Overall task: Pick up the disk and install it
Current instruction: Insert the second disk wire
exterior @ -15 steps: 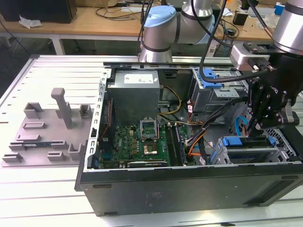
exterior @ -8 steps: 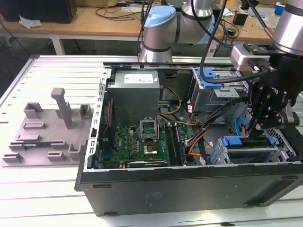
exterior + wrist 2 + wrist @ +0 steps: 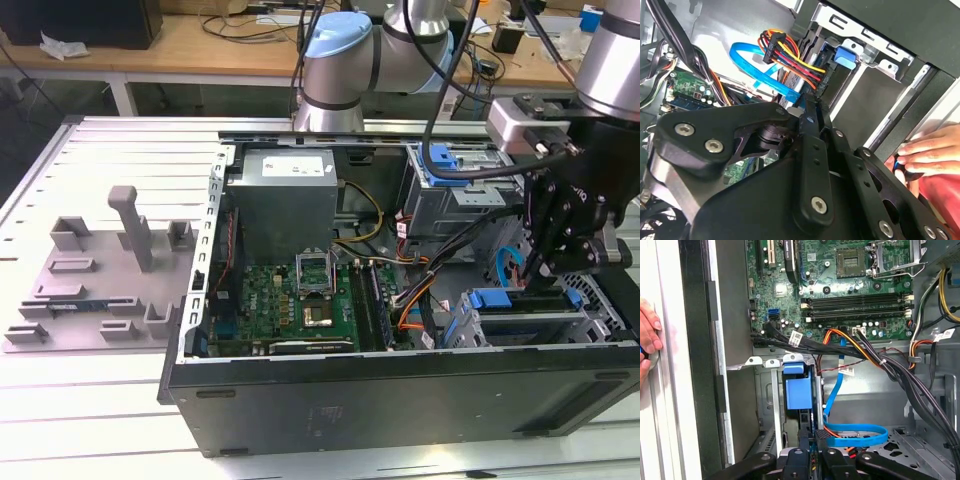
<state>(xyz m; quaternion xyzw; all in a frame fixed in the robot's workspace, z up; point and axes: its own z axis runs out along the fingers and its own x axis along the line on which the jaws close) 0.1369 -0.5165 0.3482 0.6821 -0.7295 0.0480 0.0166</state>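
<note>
Black tool (image 3: 812, 450) low in the case, grip unclear, disk (image 3: 796, 392) edge-on in its bay.

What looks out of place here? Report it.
A person's hands are outside the open computer case, away from the gripper working at the drive bay. The blue data cable lies loose, looped in the case.

a pale ribbed metal surface (image 3: 90, 400) fills the foreground under bright, even light. beyond its far edge stands a wooden bench (image 3: 200, 45) strewn with cables, a dark box (image 3: 80, 20) at its end towards the exterior view's left, white legs (image 3: 125, 95) over dark floor.
</note>
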